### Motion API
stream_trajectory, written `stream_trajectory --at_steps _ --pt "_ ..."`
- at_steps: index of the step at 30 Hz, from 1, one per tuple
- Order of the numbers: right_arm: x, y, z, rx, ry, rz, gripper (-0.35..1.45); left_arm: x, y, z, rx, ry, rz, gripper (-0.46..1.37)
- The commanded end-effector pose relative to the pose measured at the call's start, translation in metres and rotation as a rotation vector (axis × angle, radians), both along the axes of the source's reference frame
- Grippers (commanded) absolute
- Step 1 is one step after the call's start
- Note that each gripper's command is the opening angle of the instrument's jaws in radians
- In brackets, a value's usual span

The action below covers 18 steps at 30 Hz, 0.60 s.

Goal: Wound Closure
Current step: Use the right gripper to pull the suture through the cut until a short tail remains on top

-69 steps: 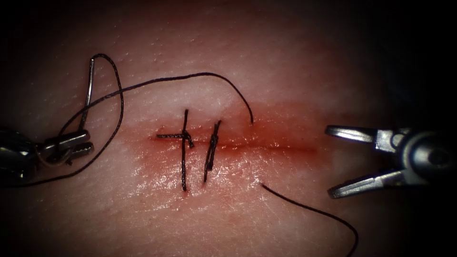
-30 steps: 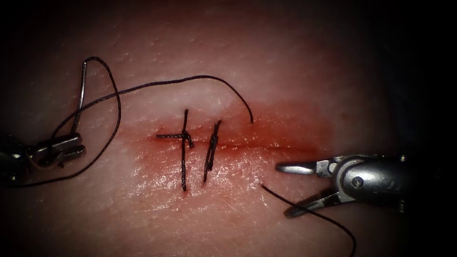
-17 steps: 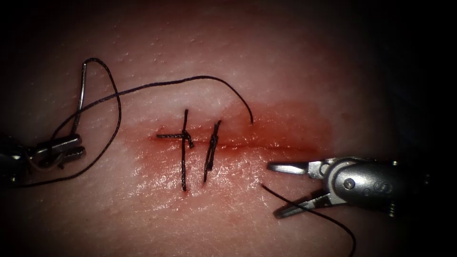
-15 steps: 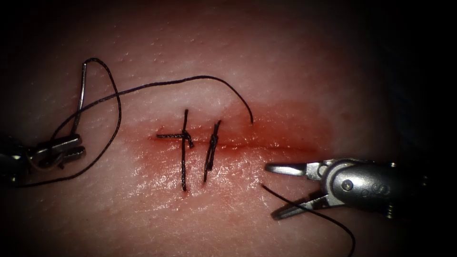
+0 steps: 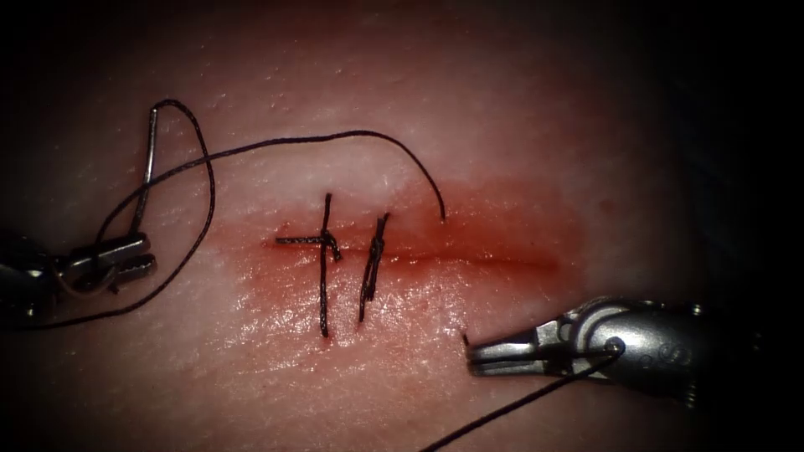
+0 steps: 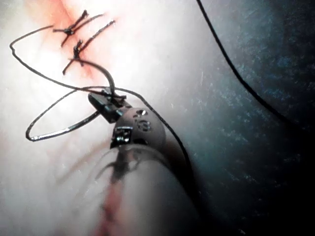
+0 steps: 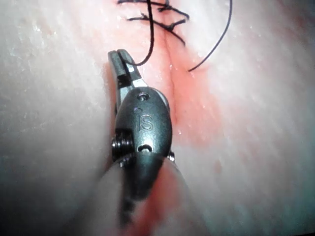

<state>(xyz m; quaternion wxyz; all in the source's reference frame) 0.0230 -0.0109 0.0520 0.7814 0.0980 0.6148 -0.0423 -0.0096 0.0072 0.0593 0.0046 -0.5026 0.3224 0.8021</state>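
Observation:
On the tissue (image 5: pixel 519 125) the cut (image 5: pixel 486 258) runs across the endoscope view with red fluid around it. Two black stitches (image 5: pixel 324 264) cross its left part. At the far left my left tool (image 5: pixel 149 254) is shut on the curved needle (image 5: pixel 144 184) near the end away from the thread; the needle lies outside the tissue. From the needle's other end the thread (image 5: pixel 335 138) arcs to an entry point above the cut. Below the cut my right tool (image 5: pixel 471 356) is shut on the thread's tail where it leaves the tissue, as the right wrist view (image 7: pixel 118 56) confirms.
The free tail (image 5: pixel 502 408) trails from the right tool toward the lower edge. A loose loop of thread (image 5: pixel 205 192) lies around the left tool and needle, and the left wrist view shows the same loop (image 6: pixel 44 76) close to the stitches (image 6: pixel 74 46).
My right tool came down and left from beside the cut's right end, and its jaws closed on the thread tail, which now swings toward the lower left. The left tool barely moved.

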Motion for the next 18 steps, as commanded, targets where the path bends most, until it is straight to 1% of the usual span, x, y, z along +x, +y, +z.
stream_trajectory --at_steps 1,4,10,12,13,14,16,18 --pt "0.0001 -0.0002 -0.0002 -0.002 -0.007 -0.002 -0.35 0.0000 0.0000 0.0000 0.004 0.003 0.004 -0.35" --pt "0.0006 -0.0015 -0.0013 -0.009 -0.027 -0.011 -0.35 -0.0002 0.0001 0.0000 0.006 0.007 0.003 -0.35" --pt "0.0018 -0.0042 -0.0043 -0.009 -0.014 -0.027 -0.35 -0.0003 0.0003 0.0000 0.007 0.006 0.002 -0.35" --pt "0.0025 -0.0055 -0.0058 -0.011 -0.005 -0.035 -0.35 -0.0005 0.0004 0.0001 0.007 0.005 0.003 -0.35" --pt "0.0027 -0.0059 -0.0062 -0.010 -0.002 -0.037 -0.35 -0.0005 0.0004 0.0001 0.007 0.005 0.003 -0.35" --pt "0.0034 -0.0069 -0.0074 -0.008 0.003 -0.050 -0.35 -0.0006 0.0004 0.0001 0.007 0.006 0.002 -0.35" --pt "0.0038 -0.0075 -0.0081 -0.017 -0.004 -0.051 -0.35 -0.0006 0.0004 0.0001 0.008 0.009 -0.002 -0.35" --pt "0.0045 -0.0087 -0.0095 -0.039 -0.014 -0.072 -0.35 -0.0002 0.0005 0.0000 0.011 0.012 -0.001 -0.35"
